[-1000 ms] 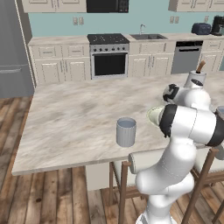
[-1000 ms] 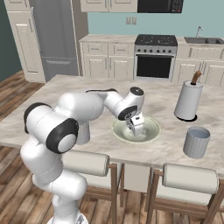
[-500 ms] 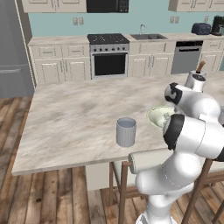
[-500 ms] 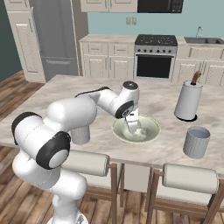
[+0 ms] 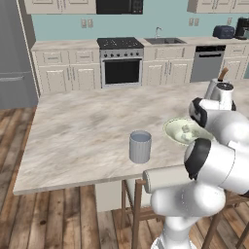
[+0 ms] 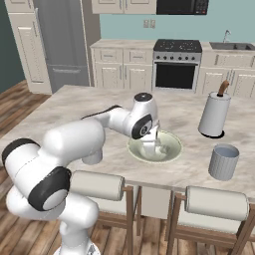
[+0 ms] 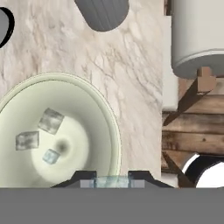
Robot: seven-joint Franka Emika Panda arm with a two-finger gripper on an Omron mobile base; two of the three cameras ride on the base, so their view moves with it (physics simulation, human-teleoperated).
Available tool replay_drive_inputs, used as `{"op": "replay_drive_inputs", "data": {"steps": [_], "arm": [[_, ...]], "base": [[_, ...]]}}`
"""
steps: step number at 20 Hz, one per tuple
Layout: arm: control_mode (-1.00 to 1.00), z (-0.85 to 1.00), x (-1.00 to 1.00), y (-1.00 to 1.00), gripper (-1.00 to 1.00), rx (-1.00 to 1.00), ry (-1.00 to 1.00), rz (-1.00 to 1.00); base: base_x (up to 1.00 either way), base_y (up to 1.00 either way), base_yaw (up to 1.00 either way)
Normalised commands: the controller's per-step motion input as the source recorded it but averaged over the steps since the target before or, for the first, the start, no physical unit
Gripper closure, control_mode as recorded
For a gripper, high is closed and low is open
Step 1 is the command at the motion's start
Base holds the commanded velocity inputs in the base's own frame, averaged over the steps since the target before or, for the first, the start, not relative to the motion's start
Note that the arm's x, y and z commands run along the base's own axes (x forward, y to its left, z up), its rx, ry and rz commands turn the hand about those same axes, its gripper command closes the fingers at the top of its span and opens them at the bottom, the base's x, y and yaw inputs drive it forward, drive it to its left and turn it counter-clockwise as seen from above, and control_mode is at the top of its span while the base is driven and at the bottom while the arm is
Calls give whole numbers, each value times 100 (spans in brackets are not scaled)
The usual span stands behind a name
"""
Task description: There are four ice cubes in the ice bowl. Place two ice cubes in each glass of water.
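Observation:
The pale green ice bowl [image 7: 111, 118] [image 6: 172, 144] [image 5: 171, 132] sits on the island counter. Three ice cubes [image 7: 51, 120] lie in its hollow, also seen as small lumps [image 5: 186, 129] in the left base view. My gripper [image 7: 111, 181] [image 6: 149, 146] hangs over the bowl's rim, shut on a further ice cube [image 7: 111, 181] held between the fingertips. One glass of water [image 7: 103, 13] [image 6: 223, 162] stands to the bowl's right in the right base view. The other glass of water [image 5: 140, 146] stands to its left, mostly hidden behind my arm in the right base view.
A tall white holder [image 6: 214, 114] [image 5: 219, 92] with a brown-handled utensil stands behind the bowl. Padded stools [image 6: 216, 204] [image 7: 197, 39] line the counter's near edge. The stove and cabinets run along the back wall.
My elbow and upper arm have swung round while the hand stayed over the bowl. The grip width is the same.

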Motion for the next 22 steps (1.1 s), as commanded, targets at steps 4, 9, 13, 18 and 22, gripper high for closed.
{"op": "replay_drive_inputs", "data": {"steps": [4,9,13,18,22], "arm": [[-100,5,-43,-50,100,-18,1,-15],[-100,15,-33,-50,100,-18,7,-9],[-100,33,-12,-42,100,-13,17,0],[-100,36,-4,-52,100,-7,29,2],[-100,28,0,-50,100,-1,36,11]], "base": [[0,0,0],[0,0,0],[0,0,0],[0,0,0],[0,0,0]]}}
